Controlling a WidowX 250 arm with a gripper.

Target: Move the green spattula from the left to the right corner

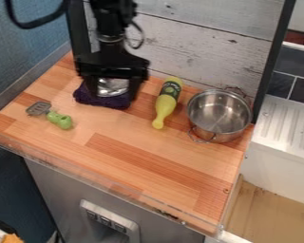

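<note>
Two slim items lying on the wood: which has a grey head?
The green spatula, at the counter's left; the yellow bottle, by the pot, has none.

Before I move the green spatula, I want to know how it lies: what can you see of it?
The green spatula lies on the wooden counter, toward its left side. Its flat grey head has slots and looks like plastic or metal; I can't tell which. The head points to the upper left of the view, and the short, lumpy green handle runs to the lower right, with a rounded end. Only the counter appears to touch it.
</note>
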